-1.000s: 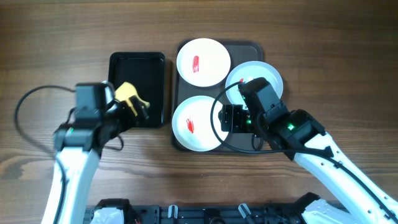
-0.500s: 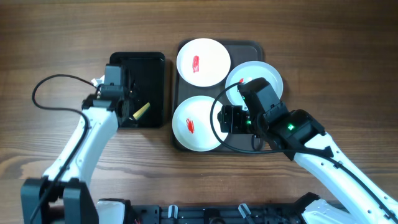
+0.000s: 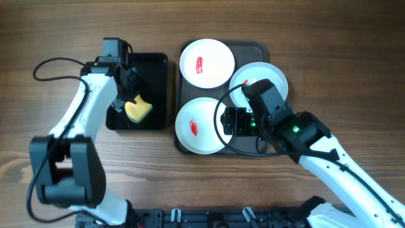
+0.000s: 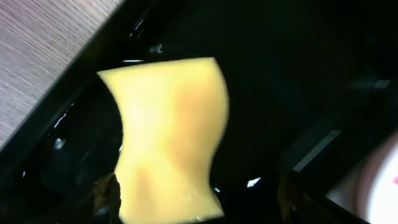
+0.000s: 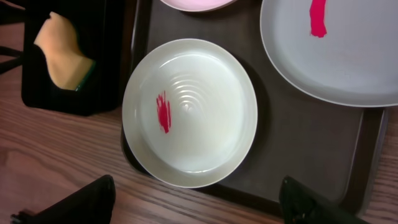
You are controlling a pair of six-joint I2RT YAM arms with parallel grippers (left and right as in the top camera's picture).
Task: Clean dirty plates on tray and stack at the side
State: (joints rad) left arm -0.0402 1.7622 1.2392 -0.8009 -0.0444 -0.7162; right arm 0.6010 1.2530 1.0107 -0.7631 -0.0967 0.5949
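Yellow sponge (image 4: 169,137) between left jaws

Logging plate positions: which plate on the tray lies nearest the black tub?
The front-left plate, red smear left of centre; it sits nearer the black tub than the others.

A shiny black tub (image 3: 140,92) sits on a brown wooden table (image 3: 50,31) — the wood has long lines running across it. Inside the tub is a yellow sponge (image 3: 138,110). Up close, the sponge (image 4: 171,137) looks soft and bent in at its sides, like a pinched waist, and small bright spots of light shine on the black around it. From the other side, the sponge (image 5: 62,53) lies flat in the tub (image 5: 74,93) — it shows a dark green strip along one edge.
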